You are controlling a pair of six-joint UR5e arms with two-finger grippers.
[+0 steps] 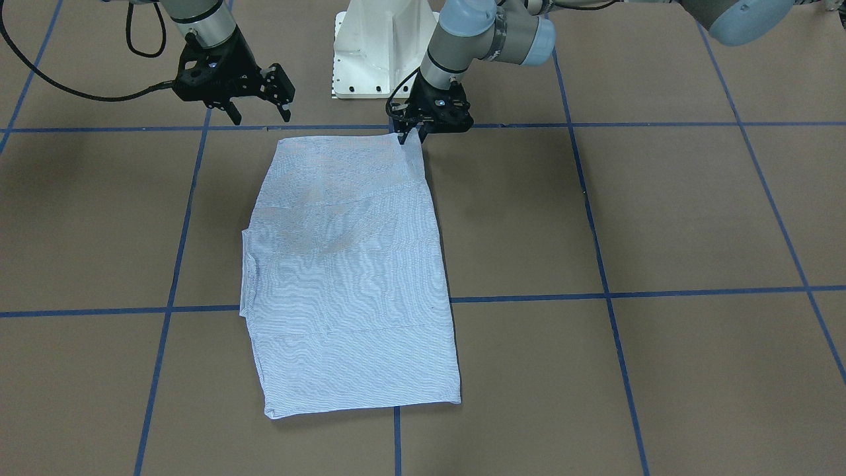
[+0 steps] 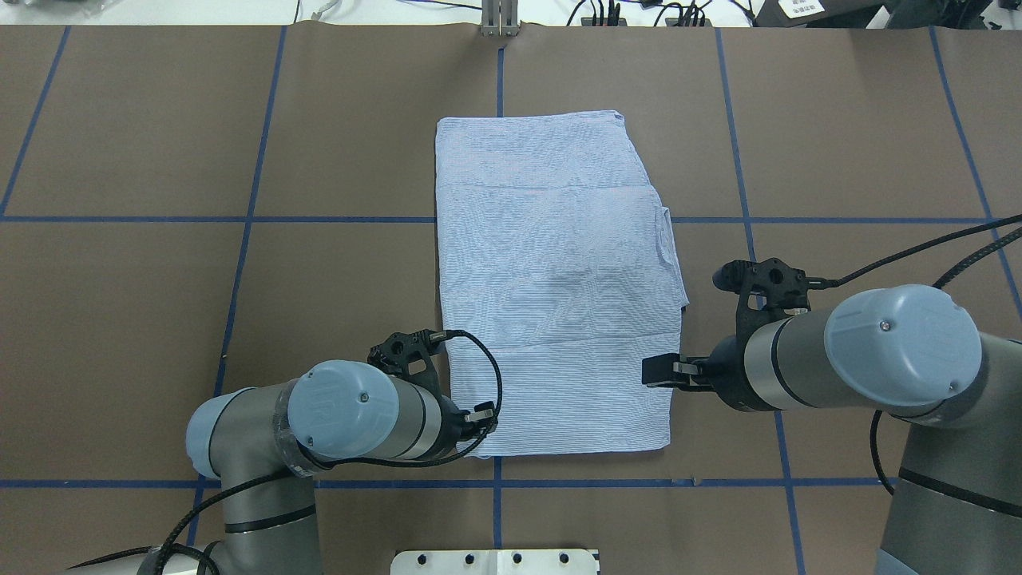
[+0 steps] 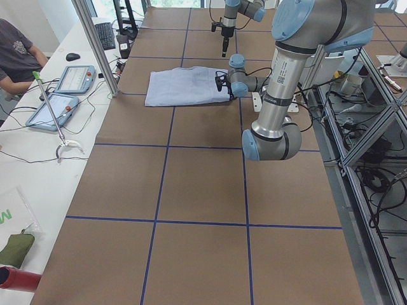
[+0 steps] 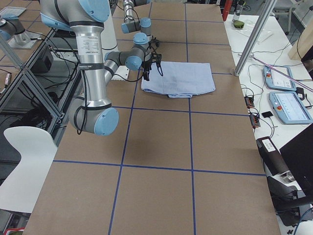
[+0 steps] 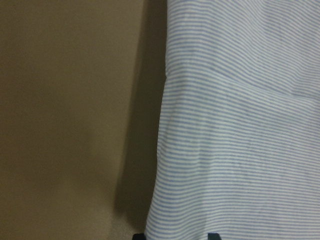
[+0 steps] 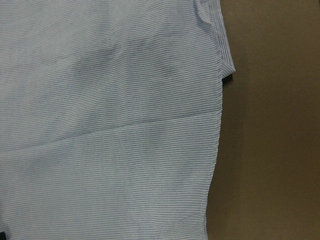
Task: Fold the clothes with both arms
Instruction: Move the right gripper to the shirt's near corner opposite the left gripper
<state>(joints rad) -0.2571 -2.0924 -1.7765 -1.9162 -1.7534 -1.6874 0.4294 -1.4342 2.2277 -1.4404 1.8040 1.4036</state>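
From overhead, the left grey robot arm (image 2: 351, 419) covers most of its own black two-finger hand (image 1: 412, 137) and the near corner of the light blue-and-white striped shirt (image 2: 551, 279). Whether that hand pinches the cloth is unclear. A seated person (image 3: 16, 54) is cut off at the side view's edge.

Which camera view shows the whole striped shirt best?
The exterior front-facing view: the shirt lies large, almost uncovered there. Overhead, the left arm hides a near corner; the side views show it small; wrist views show only patches.
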